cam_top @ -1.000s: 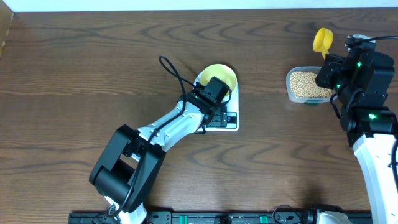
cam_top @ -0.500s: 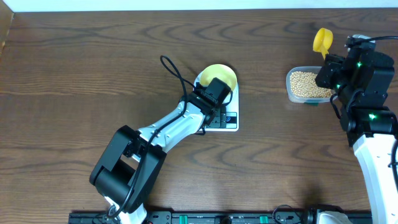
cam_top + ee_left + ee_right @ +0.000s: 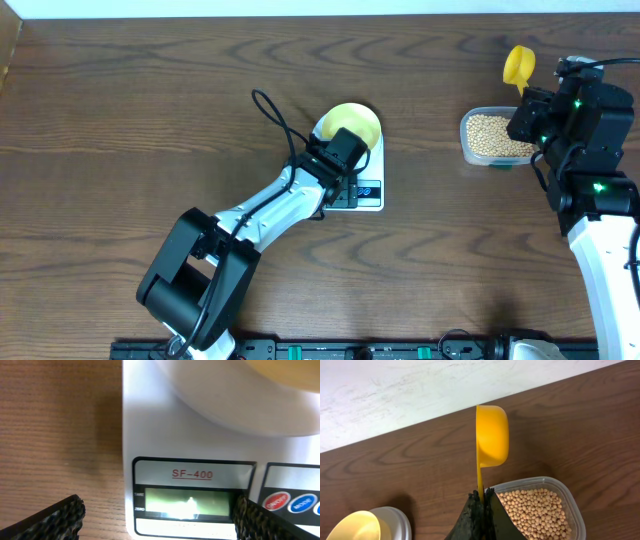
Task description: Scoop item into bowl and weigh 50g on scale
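The dark wood-grain table [image 3: 120, 120] carries everything. The left arm [image 3: 270, 205] reaches from the near edge up to the middle, and the right arm [image 3: 600, 230] stands along the right side. The white digital scale [image 3: 365, 195] sits near the table's centre, partly covered by the left wrist. A clear rectangular plastic tub [image 3: 467, 150] rests well apart from it, to the right. The pale yellow bowl [image 3: 352, 120] stands on the scale's round platform. A yellow measuring scoop [image 3: 491, 435] is held on edge, its cup beyond the tub's far rim. The left hand [image 3: 160, 522] is spread wide, its black fingertips flanking the scale's display [image 3: 187, 502] with nothing between them; whether they touch the scale cannot be told. The right hand [image 3: 482, 505] is pressed together, pinching the scoop's thin handle above the tub's edge. The display glows green but its reading is blurred. Beside it sit a red button [image 3: 276, 501] and a blue button [image 3: 301, 504]. The tan soybeans [image 3: 490, 135] lie heaped in the tub.
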